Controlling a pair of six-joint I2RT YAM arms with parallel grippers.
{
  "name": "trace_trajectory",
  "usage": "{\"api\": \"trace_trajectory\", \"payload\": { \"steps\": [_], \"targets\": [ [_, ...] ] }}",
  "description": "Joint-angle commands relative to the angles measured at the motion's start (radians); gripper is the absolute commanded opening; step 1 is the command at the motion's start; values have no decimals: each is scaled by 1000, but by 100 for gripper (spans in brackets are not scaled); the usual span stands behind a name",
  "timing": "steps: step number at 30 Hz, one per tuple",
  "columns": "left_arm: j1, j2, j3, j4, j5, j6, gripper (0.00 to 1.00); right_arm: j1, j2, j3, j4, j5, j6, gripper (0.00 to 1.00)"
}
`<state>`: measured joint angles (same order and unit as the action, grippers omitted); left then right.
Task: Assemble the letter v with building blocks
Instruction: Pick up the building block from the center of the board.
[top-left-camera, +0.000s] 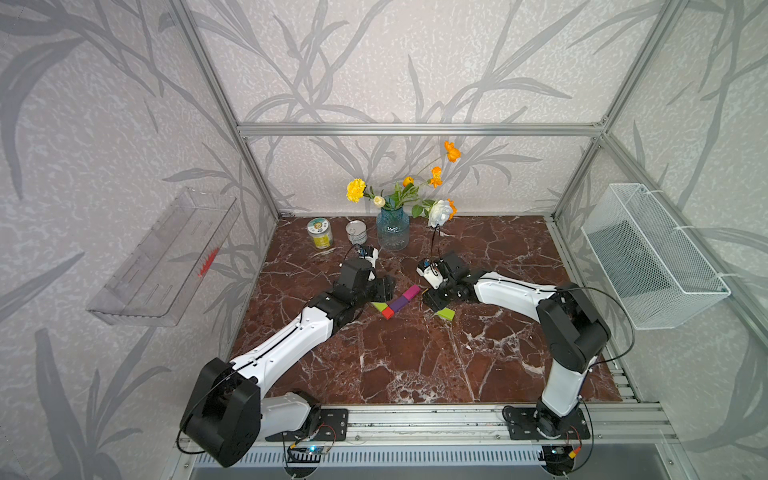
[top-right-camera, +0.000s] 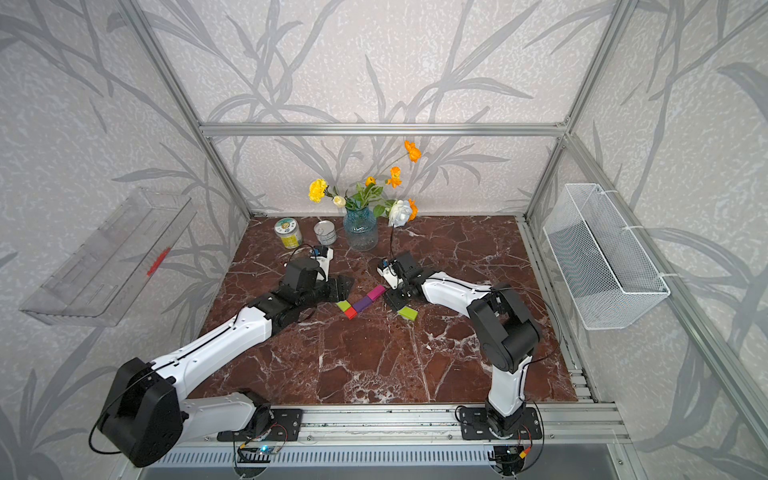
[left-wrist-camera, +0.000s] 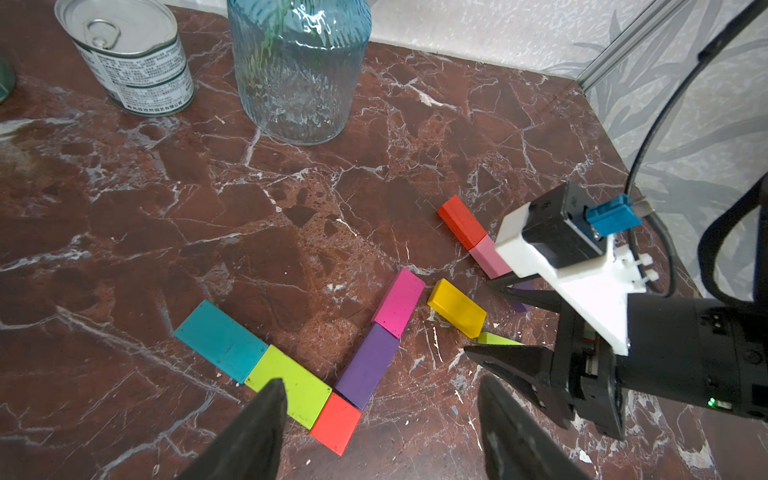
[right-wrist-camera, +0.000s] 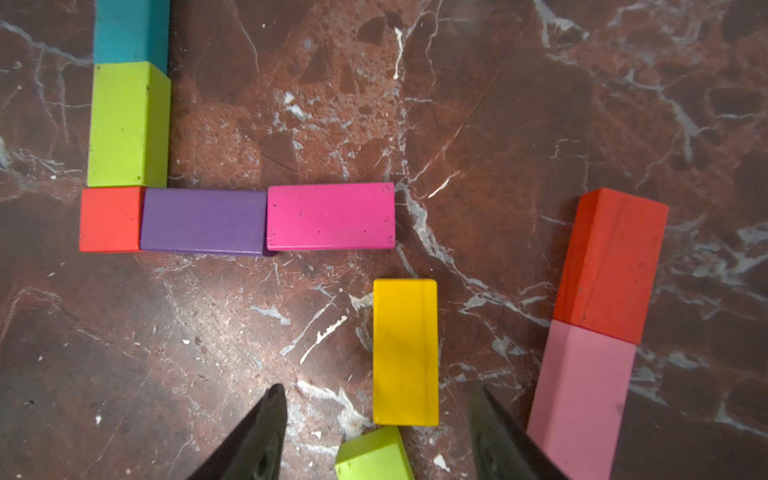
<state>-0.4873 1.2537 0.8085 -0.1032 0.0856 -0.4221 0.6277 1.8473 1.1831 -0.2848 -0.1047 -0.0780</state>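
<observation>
A V of building blocks lies mid-table: teal (left-wrist-camera: 220, 347) and lime green (left-wrist-camera: 291, 386) bars form one arm. Purple (left-wrist-camera: 368, 365) and magenta (left-wrist-camera: 400, 301) bars form the other, and both arms meet at a small red cube (left-wrist-camera: 336, 423). In both top views my left gripper (top-left-camera: 385, 290) hides the teal end. It hovers open over the corner of the V (left-wrist-camera: 380, 385) and holds nothing. My right gripper (right-wrist-camera: 377, 390) is open astride one end of a loose yellow bar (right-wrist-camera: 405, 353), without touching it. A second lime block (right-wrist-camera: 374, 455) lies under it. A red bar (right-wrist-camera: 611, 262) and a pink bar (right-wrist-camera: 582, 395) lie end to end beside it.
A blue glass vase of flowers (top-left-camera: 392, 228) and two cans (top-left-camera: 320, 233) (top-left-camera: 356, 232) stand at the back of the marble table (top-left-camera: 415, 357). A white wire basket (top-left-camera: 652, 253) hangs on the right wall. On the left wall is a clear tray (top-left-camera: 166, 257).
</observation>
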Motion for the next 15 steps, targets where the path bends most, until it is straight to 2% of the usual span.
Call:
{"api": "trace_trajectory", "payload": {
  "steps": [1,15],
  "targets": [
    [10,11,-11,16,19,-13,72,6,23,31,-27,13,5,67],
    [15,50,-9,23,48,-24,72,37,139,123,-101,84,2,63]
  ]
}}
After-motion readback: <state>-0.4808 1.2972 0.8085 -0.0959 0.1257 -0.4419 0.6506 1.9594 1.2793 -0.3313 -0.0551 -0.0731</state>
